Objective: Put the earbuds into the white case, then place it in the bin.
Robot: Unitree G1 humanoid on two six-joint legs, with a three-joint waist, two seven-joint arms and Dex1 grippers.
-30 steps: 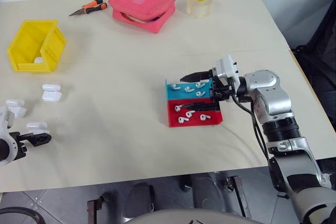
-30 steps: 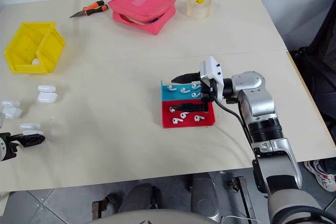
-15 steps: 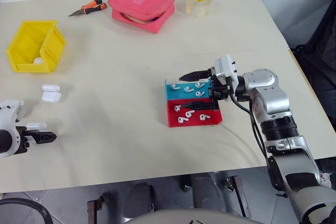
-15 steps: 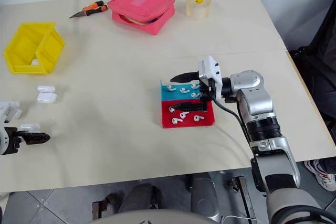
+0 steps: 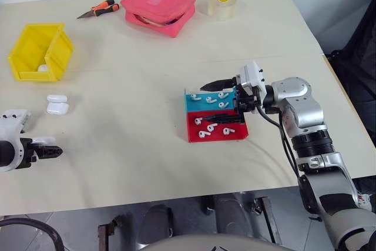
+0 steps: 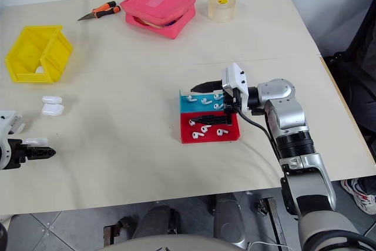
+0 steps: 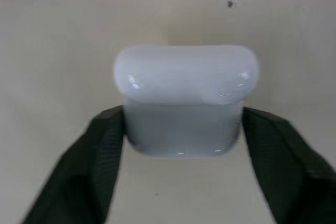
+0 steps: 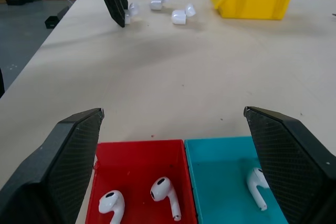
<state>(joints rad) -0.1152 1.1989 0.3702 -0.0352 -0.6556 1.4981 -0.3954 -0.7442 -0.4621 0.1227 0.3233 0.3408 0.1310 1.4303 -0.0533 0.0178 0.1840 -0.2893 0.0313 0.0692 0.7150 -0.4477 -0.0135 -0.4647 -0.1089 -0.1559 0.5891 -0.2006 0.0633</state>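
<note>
My left gripper is closing on a white case at the table's near left; its two black fingers are at the case's sides, lid closed. My right gripper hangs open over a red tray and a blue tray. Several white earbuds lie in both trays. The yellow bin stands at the far left with something small and white inside. Two more white cases lie between the bin and my left gripper.
A pink pouch, a tape roll and orange-handled pliers sit along the table's far side. The table's front edge runs well below my left hand.
My left gripper has rolled at the wrist and is closing on the white case. The right arm has kept still over the trays.
</note>
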